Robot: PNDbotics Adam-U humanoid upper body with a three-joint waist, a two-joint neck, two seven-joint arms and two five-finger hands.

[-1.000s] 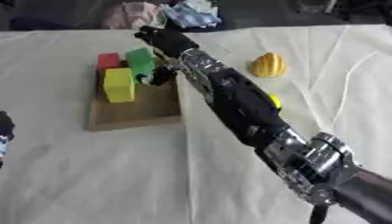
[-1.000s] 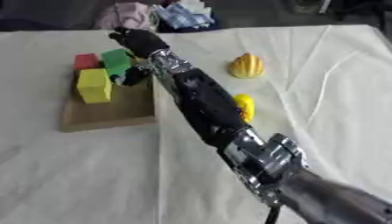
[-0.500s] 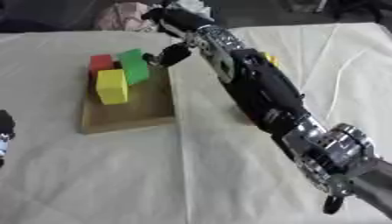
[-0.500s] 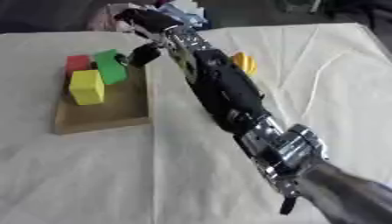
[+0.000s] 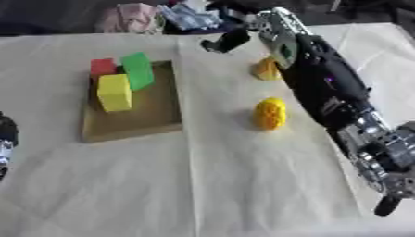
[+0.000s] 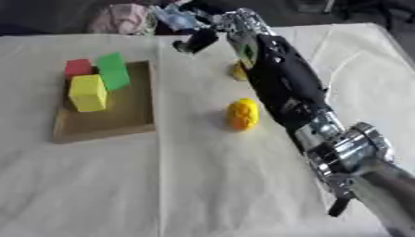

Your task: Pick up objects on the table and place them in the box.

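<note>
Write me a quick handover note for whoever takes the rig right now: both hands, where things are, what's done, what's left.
Right robot hand: raised over the far table edge, holding nothing; fingers too blurred to read.
Left robot hand: idle at the left edge, only partly showing.
Box: already holds the red block, green block and yellow block.
Left to do: the yellow round object mid-table, and the yellow-orange object beyond it, partly hidden behind the right arm. Both sit on the cloth right of the box.
</note>
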